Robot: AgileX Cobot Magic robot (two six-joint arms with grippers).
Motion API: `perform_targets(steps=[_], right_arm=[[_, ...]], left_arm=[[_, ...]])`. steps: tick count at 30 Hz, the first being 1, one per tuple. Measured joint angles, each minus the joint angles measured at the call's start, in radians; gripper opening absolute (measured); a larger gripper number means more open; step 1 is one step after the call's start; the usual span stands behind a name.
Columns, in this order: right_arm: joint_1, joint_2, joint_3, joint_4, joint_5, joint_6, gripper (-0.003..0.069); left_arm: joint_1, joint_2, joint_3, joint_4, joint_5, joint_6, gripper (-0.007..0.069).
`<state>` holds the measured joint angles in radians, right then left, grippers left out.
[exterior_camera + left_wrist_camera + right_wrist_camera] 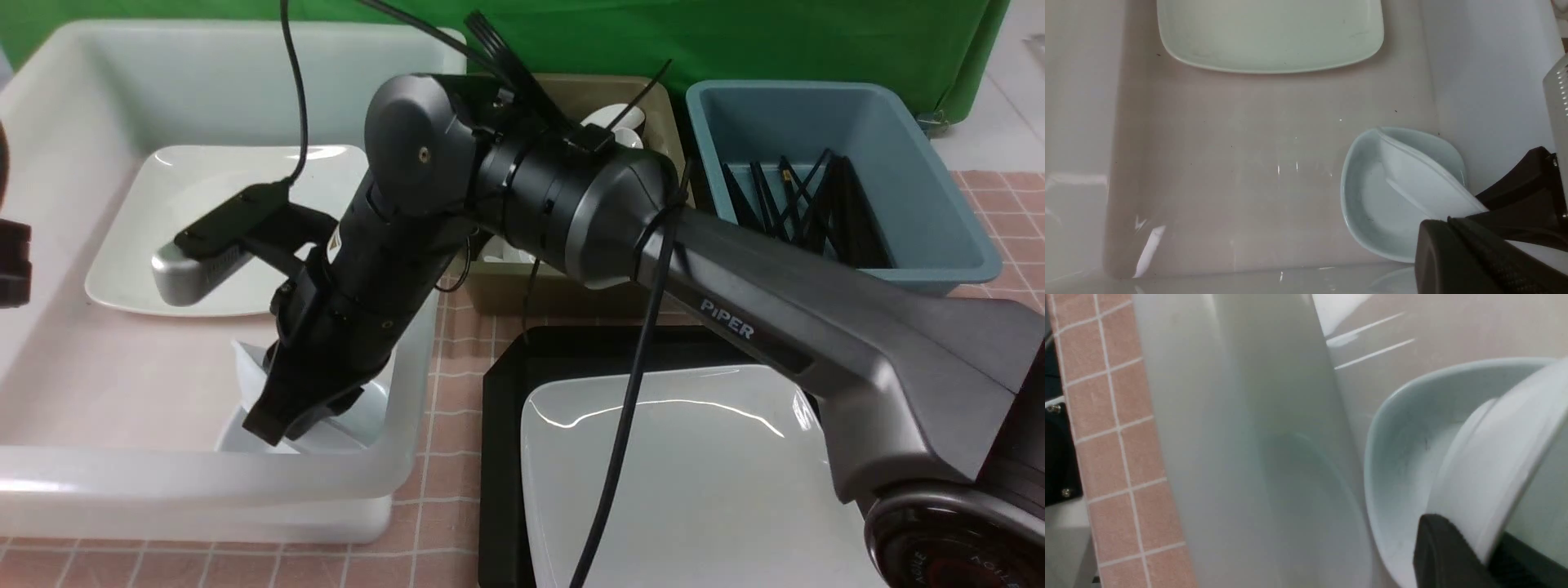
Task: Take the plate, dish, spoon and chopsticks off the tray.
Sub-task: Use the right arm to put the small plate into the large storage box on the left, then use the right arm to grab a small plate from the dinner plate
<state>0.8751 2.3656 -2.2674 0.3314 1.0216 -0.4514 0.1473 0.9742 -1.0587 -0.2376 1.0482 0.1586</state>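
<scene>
One arm (735, 269) angled down into tub (98, 490), jaws pinching tilted dish (1425, 183)

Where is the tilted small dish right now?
Front view, left side: the dish is tilted in the right arm's fingers, over a second dish in the white tub's near right corner.

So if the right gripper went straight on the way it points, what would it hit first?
Probably the small dish lying in the white tub, just beneath the tilted dish that the right gripper grips; the gap is unclear.
</scene>
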Motion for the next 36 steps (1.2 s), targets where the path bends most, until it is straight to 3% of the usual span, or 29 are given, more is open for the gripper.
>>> perform_targets(steps=[4, 12, 18, 24, 26, 27, 29, 34, 36], right_arm=[[0.0, 0.0, -0.001, -0.002, 0.0, -0.002, 0.0108], [0.001, 0.001, -0.061, -0.007, 0.106, 0.024, 0.0374], [0.001, -0.003, -0.191, -0.009, 0.109, 0.124, 0.0407], [-0.005, -0.095, -0.237, -0.175, 0.111, 0.226, 0.0304], [-0.022, -0.165, -0.191, -0.274, 0.111, 0.269, 0.0169], [-0.024, -0.178, -0.185, -0.278, 0.111, 0.271, 0.0158], [-0.048, -0.256, -0.103, -0.308, 0.111, 0.277, 0.0048], [-0.109, -0.415, 0.102, -0.361, 0.111, 0.28, 0.003], [-0.202, -0.514, 0.276, -0.393, 0.11, 0.28, 0.003]], left_arm=[[0.0, 0.0, 0.0, -0.012, -0.001, 0.01, 0.0], [0.0, 0.0, 0.0, -0.03, -0.004, 0.018, 0.0], [0.0, 0.0, 0.0, -0.038, -0.004, 0.018, 0.0], [-0.021, 0.0, 0.0, -0.069, -0.004, 0.044, 0.0], [-0.05, 0.0, 0.0, -0.069, -0.004, 0.047, 0.0], [-0.055, 0.0, 0.0, -0.069, -0.004, 0.047, 0.0], [-0.092, 0.0, 0.006, -0.069, -0.005, 0.051, 0.0], [-0.168, 0.001, 0.03, -0.069, -0.01, 0.071, 0.0], [-0.217, 0.012, 0.054, -0.072, -0.014, 0.078, 0.0]])
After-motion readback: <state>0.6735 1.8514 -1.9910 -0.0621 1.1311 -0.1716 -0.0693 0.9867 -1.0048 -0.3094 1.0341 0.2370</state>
